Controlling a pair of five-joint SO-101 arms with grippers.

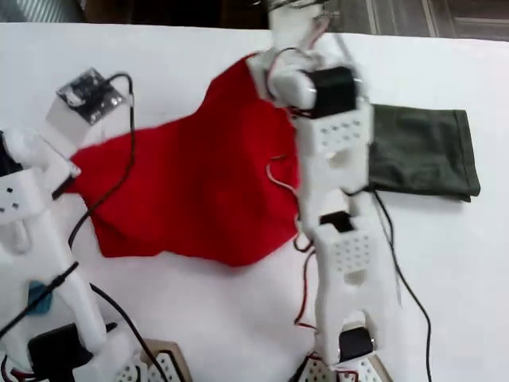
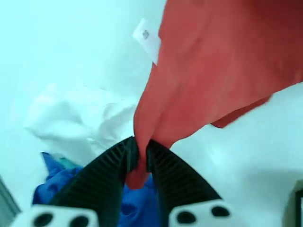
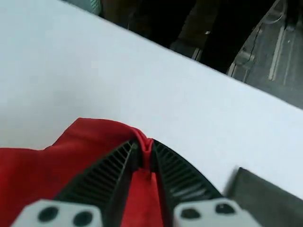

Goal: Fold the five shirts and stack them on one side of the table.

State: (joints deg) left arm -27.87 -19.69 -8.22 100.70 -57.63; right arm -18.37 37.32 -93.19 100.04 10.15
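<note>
Mid-table, red shirt (image 1: 191, 191) is lying spread, not yet folded. Left gripper (image 2: 141, 158) is pinching one edge and right gripper (image 3: 144, 156) is clamping a far corner. Dark green shirt (image 1: 421, 151) is sitting folded near the right arm, likely finished. White shirt (image 2: 80, 118) and blue shirt (image 2: 52, 189) are lying crumpled. Black cable (image 1: 127, 151) is crossing the red cloth and may snag.

Red shirt (image 1: 191, 183), dark green shirt (image 1: 421, 151), blue shirt (image 2: 49, 189), white shirt (image 2: 80, 118), white table (image 1: 238, 318)
</note>
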